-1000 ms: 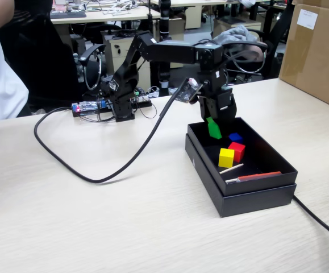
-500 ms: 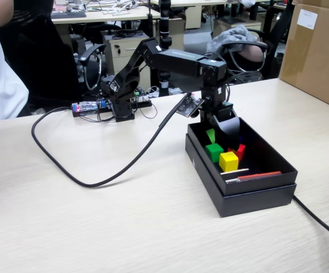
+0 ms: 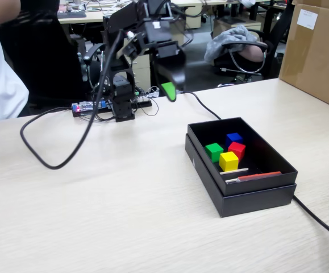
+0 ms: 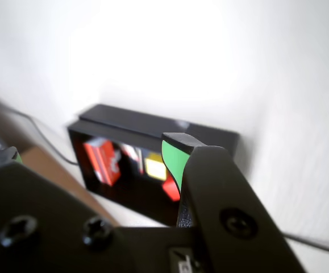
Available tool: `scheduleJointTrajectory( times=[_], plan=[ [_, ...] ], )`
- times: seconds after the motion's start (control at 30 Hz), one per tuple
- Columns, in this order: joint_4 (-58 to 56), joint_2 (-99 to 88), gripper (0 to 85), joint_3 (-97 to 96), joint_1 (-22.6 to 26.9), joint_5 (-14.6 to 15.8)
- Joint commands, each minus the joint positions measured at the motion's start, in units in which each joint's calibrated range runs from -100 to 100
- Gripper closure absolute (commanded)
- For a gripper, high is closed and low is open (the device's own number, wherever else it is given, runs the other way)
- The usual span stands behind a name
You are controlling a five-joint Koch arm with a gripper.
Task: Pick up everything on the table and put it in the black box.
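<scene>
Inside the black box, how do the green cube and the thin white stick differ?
The green cube is a compact, bright green block; the white stick is long, thin and pale. The green cube sits toward the box's back left in the fixed view, beside the yellow cube; the white stick lies flat nearer the front, just ahead of the yellow cube. Both rest inside the black box.

Black box [image 3: 255,196]; green cube [image 3: 213,152], yellow cube [image 3: 228,161], red cube [image 3: 237,149], blue cube [image 3: 233,138]; beige wood-grain table [image 3: 96,216].

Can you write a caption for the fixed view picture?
Four small cubes sit inside the shallow black cardboard box; the end effector is raised, empty.
</scene>
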Motion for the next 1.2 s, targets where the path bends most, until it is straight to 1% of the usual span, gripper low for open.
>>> scheduleJointTrajectory(
  times=[0.0,0.07,0.2,0.33,0.37,0.47,0.57,0.93,1.0,1.1,1.17],
  plan=[
    [14.29,-14.4,36.0,-10.62,-4.25,-2.69],
    [21.63,-20.13,36.0,-20.41,-5.71,-3.57],
    [32.52,-30.12,35.4,-38.54,-6.84,-4.54],
    [39.6,-39.07,34.5,-53.23,-7.03,-4.54],
    [45.13,-42.74,34.5,-60.3,-6.98,-4.54],
    [51.01,-46.53,34.6,-68.01,-6.74,-4.54],
    [54.46,-49.62,34.6,-75.26,-6.69,-4.54],
    [57.83,-53.98,33.7,-86.23,-7.37,-4.69],
    [60.86,-54.1,33.7,-89.04,-7.67,-4.98],
    [69.15,-54.1,35.0,-95.21,-7.91,-6.15],
    [71.83,-54.1,35.1,-98.47,-7.86,-6.3]
  ],
)
